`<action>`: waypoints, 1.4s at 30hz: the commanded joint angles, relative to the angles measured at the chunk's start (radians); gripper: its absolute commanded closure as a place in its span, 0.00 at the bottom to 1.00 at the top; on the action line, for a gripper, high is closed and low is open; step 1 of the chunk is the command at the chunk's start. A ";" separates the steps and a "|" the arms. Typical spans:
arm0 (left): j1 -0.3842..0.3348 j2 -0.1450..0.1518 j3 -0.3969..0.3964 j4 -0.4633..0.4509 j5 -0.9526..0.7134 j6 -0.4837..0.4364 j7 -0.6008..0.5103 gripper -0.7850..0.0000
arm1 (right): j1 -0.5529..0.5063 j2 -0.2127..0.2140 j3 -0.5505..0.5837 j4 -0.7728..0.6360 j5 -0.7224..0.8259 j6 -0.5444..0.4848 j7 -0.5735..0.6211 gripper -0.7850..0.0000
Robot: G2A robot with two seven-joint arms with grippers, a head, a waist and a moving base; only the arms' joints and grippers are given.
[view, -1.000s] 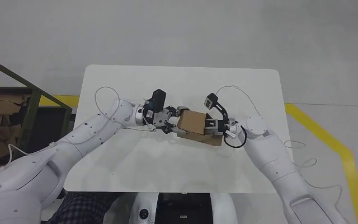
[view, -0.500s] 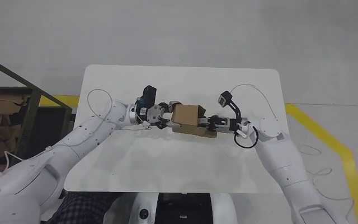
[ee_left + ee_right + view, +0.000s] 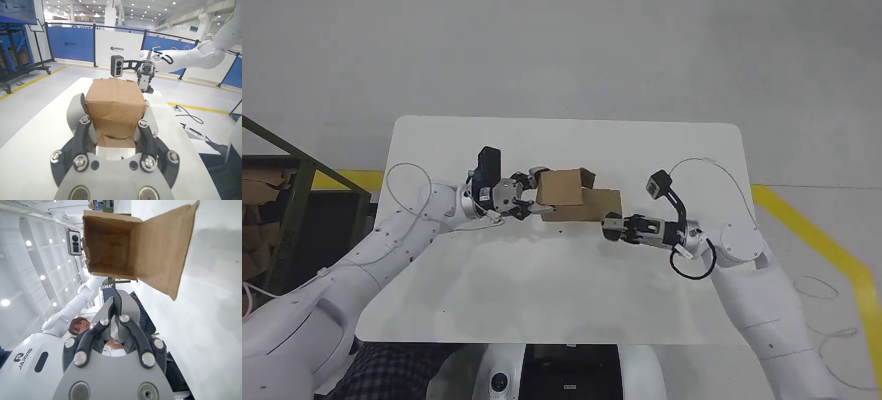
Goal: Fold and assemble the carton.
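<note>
Top view shows the right pincer [image 3: 610,226], pressed together and empty, now drawn back from the carton [image 3: 567,193], which the left pincer [image 3: 525,194] pinches by its closed end over the counter [image 3: 542,290]; the open flap [image 3: 164,251] probably comes next.

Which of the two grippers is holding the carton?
The left gripper: it is clamped on the closed end of the carton. The right gripper is shut on nothing and stands clear of the carton's open end.

top: overhead, looking down | wrists: close, facing each other | shared: carton [image 3: 115,102]
</note>
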 commanded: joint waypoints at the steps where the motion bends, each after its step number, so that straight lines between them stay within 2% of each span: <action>1: 0.006 0.000 -0.002 -0.014 0.009 -0.001 -0.001 0.53 | 0.013 -0.003 -0.014 0.005 -0.005 -0.002 -0.018 1.00; 14: 0.035 0.005 -0.015 -0.056 0.037 0.012 0.012 0.52 | 0.077 -0.012 -0.074 0.017 -0.020 -0.022 -0.058 1.00; 19: 0.040 0.006 -0.019 -0.061 0.040 0.014 0.014 0.49 | 0.054 0.005 0.009 0.013 -0.015 -0.040 -0.086 1.00; 25: 0.050 0.012 -0.022 -0.076 0.044 0.013 0.013 0.52 | 0.052 0.019 0.069 -0.014 -0.053 -0.034 -0.154 1.00; 30: 0.060 0.016 -0.020 -0.092 0.043 0.009 0.009 0.53 | 0.097 0.011 0.026 0.018 -0.065 -0.027 -0.175 1.00; 34: 0.061 0.018 -0.022 -0.098 0.042 0.011 0.011 0.53 | 0.136 0.004 -0.024 0.054 -0.081 -0.010 -0.146 1.00; 42: 0.059 0.023 -0.025 -0.109 0.038 0.009 0.009 0.53 | 0.140 0.000 -0.067 0.046 -0.051 -0.018 -0.084 1.00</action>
